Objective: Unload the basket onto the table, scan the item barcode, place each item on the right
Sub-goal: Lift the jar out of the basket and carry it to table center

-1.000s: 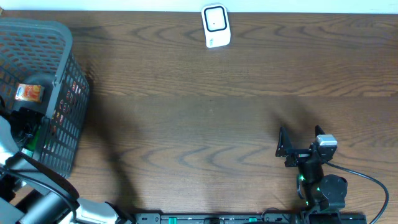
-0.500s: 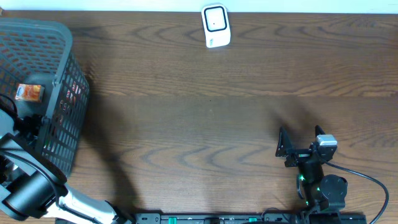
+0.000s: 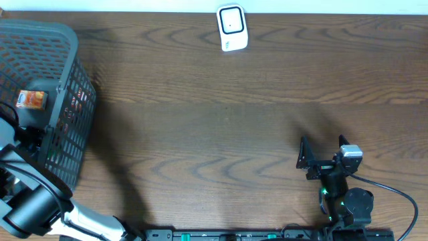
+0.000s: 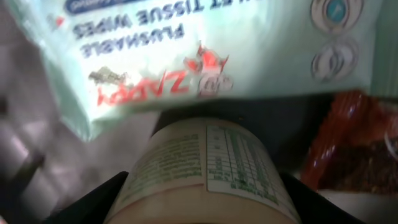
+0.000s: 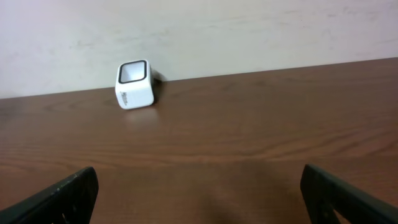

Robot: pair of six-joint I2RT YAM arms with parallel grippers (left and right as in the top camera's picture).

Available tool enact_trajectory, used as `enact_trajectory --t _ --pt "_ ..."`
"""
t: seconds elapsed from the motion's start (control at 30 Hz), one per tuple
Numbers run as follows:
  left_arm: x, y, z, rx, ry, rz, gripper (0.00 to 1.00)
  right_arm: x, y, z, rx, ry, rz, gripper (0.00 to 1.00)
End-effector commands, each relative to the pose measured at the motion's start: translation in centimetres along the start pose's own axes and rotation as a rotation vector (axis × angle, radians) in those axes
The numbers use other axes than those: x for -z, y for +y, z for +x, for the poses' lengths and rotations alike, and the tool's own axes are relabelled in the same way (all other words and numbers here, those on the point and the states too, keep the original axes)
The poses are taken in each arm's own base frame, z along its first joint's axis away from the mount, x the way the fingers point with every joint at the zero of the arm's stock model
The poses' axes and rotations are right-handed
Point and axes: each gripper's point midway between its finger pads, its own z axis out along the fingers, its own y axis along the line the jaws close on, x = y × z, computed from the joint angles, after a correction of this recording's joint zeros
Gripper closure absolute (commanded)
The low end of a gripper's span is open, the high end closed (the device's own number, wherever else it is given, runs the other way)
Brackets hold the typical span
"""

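1. Labelled bottle (image 4: 208, 165): in the grey basket (image 3: 67, 80) at the bench's (image 3: 214, 120) left edge. A wet-wipes packet (image 4: 186, 50) lies just beside it and a red packet (image 4: 354, 143) is near.
2. My left gripper (image 4: 202, 186): down inside the basket, one finger on either side of the bottle. I cannot tell whether it is clamping the bottle.
3. My right gripper (image 3: 323, 150): near the bench's front edge, right of centre, fingers spread wide and holding nothing.
4. White scanner (image 3: 232, 28): at the middle of the bench's far edge.
5. Orange packet (image 3: 31, 99): in the basket.
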Motion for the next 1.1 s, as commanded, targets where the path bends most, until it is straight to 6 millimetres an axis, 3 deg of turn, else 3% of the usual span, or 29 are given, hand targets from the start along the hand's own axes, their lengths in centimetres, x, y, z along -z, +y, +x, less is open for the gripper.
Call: enact_trajectory --t 0.0,0.17,0.4,0.73,0.9,1.07 --pt "4.6 -0.5 -1.8 0.014 -0.117 0.049 0.29 0.0 0.2 0.2 0.016 0.006 -0.010 0.01" --pt "11.2 -0.4 -2.2 0.020 -0.276 0.125 0.29 0.0 0.2 0.2 0.016 0.006 -0.010 0.01" --pt "19.9 0.0 -0.9 0.089 -0.496 0.281 0.29 0.0 0.2 0.2 0.016 0.005 -0.010 0.01" --pt "33.2 -6.6 4.9 0.001 -0.597 0.938 0.29 0.0 0.2 0.2 0.016 0.005 -0.010 0.01" --pt "35.4 -10.4 8.7 -0.114 -0.522 1.085 0.29 0.0 0.2 0.2 0.016 0.006 -0.010 0.01" --pt "34.7 -14.7 13.2 -0.262 -0.436 1.097 0.29 0.0 0.2 0.2 0.016 0.005 -0.010 0.01"
